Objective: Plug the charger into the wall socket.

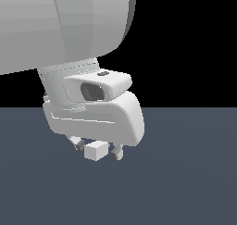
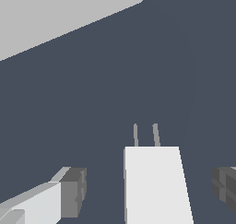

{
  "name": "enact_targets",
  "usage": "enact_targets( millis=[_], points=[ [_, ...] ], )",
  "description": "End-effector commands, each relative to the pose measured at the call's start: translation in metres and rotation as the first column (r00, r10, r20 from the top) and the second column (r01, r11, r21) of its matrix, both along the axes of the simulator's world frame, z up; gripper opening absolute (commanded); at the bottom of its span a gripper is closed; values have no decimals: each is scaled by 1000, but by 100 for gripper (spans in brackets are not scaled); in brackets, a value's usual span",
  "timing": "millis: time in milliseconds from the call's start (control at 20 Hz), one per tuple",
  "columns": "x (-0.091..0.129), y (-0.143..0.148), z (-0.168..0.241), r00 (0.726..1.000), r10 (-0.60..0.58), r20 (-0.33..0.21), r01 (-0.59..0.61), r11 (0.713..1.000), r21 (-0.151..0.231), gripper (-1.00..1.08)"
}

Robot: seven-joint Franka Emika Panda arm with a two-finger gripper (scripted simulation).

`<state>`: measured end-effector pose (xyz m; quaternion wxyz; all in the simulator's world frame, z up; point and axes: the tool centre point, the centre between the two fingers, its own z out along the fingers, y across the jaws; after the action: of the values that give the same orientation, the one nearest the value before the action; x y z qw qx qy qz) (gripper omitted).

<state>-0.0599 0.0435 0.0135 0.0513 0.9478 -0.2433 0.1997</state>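
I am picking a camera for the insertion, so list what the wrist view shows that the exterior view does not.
Only the wrist view shows the charger's two prongs sticking out from its end, and a corner of a light-grey plate, probably the wall socket; no holes are visible. Only the exterior view shows the arm's wrist and hand body above the dark floor. Both show the white charger between the fingers of the gripper, with gaps visible beside it in the wrist view.

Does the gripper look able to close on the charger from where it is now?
Probably yes. In the wrist view the charger lies between the gripper fingers, with a gap on each side and nothing else between. The exterior view agrees.
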Motion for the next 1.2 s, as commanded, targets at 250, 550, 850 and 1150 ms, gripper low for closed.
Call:
enact_targets(
  millis=[250,550,850,1150],
  points=[
    [0,0,-2,1000,0,1,0,1000,0,-100],
    [-1,-2,-1,1000,-4,0,4,1000,0,-100],
    [1,-3,3,1000,26,1,-26,1000,-1,-100],
    [4,-5,16,993,116,4,-116,993,-2,-100]
  ],
)
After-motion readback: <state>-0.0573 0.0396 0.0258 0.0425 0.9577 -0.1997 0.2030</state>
